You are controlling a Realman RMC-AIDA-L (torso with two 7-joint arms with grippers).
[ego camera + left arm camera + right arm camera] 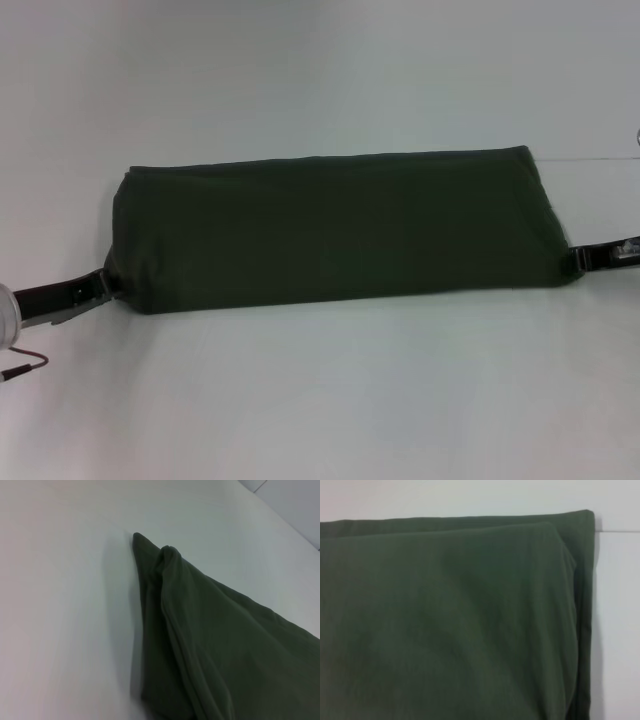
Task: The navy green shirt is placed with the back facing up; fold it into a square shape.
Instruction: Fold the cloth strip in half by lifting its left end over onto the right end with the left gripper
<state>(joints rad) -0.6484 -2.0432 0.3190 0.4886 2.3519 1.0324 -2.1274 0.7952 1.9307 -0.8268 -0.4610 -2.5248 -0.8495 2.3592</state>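
- Navy green shirt (335, 228) is seen as a long, wide band stretched across the white desk (330, 400), its near edge lower than its far edge.
- Left pincer (97, 286) is seen at the shirt's left lower corner, touching the fabric; it is pressed together.
- Right pincer (590, 257) is seen at the shirt's right lower corner, against the fabric edge; it is nearly pressed together.
- In the left wrist view the shirt (215, 645) is shown as layered folds running to a pointed corner on the desk (65, 605).
- In the right wrist view two stacked layers of the shirt (450, 620) are shown, the upper edge set just inside the lower one, with the desk (617, 620) beside them.
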